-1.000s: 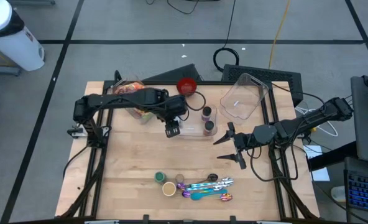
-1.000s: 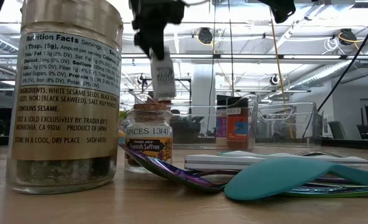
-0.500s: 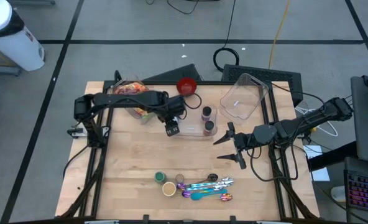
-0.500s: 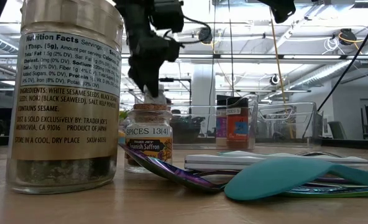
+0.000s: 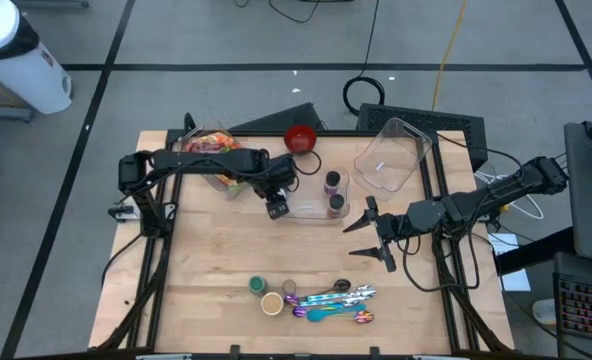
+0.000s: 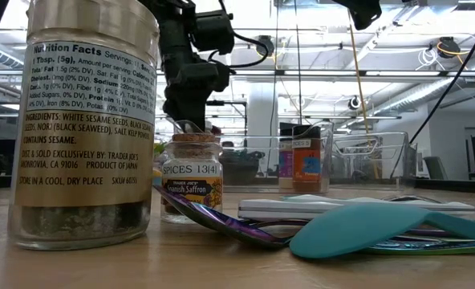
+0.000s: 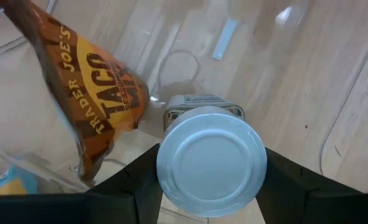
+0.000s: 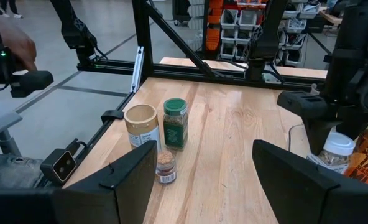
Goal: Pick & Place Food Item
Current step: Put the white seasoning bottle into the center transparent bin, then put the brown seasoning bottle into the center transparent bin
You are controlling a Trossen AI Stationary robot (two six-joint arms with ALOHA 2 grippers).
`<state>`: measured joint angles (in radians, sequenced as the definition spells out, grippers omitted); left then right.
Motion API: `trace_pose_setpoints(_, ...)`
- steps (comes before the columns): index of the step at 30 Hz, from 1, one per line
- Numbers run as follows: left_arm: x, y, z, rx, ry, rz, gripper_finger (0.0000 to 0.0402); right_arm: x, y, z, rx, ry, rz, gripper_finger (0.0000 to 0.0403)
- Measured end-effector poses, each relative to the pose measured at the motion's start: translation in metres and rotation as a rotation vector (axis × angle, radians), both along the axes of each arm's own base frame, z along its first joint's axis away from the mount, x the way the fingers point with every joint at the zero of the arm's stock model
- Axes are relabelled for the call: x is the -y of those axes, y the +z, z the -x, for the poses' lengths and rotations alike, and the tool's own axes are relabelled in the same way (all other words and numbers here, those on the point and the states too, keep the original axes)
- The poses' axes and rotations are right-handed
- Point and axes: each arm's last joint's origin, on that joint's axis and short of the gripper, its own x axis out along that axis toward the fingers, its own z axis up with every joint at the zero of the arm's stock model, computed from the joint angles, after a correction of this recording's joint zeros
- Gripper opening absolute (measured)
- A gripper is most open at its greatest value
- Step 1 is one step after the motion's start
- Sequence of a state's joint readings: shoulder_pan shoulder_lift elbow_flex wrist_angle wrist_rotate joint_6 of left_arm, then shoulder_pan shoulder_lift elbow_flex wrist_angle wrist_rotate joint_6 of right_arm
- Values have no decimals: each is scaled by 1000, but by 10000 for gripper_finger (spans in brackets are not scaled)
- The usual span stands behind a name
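The left end effector (image 5: pixel 276 207) pinches a white-capped spice jar (image 7: pixel 211 160) above the clear tray (image 5: pixel 311 212) near the bench's far edge, while the right end effector (image 5: pixel 368 240) hangs spread near the right edge.

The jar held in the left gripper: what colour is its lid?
White, showing best in the left wrist view: lid.

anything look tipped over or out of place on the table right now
Yes. The clear bin at the table's far right corner sits tilted, partly off the edge onto a dark case. The rest looks orderly: the left gripper holds a white-lidded jar over the clear tray.
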<state>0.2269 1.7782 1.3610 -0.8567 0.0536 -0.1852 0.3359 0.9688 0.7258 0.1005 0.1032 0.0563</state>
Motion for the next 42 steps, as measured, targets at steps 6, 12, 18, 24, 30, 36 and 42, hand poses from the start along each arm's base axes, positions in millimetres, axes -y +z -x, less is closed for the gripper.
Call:
trace_pose_setpoints(6,0,0,0,1,-1,-6,247,0,0,0,0,0,0,256)
trace_pose_setpoints(12,-1,0,0,-8,14,-30,232,0,0,0,0,0,0,256)
trace_pose_setpoints(18,-1,11,-2,-7,-6,14,231,0,0,0,1,1,5,256)
trace_pose_setpoints(24,0,34,-4,2,-17,29,254,0,0,0,2,2,8,256)
trace_pose_setpoints(30,1,46,-8,40,-31,12,265,0,0,0,2,2,8,256)
trace_pose_setpoints(36,3,67,1,110,-53,-15,266,0,0,0,-1,2,8,256)
trace_pose_setpoints(42,10,97,18,210,-49,-35,266,0,-1,0,-9,2,11,256)
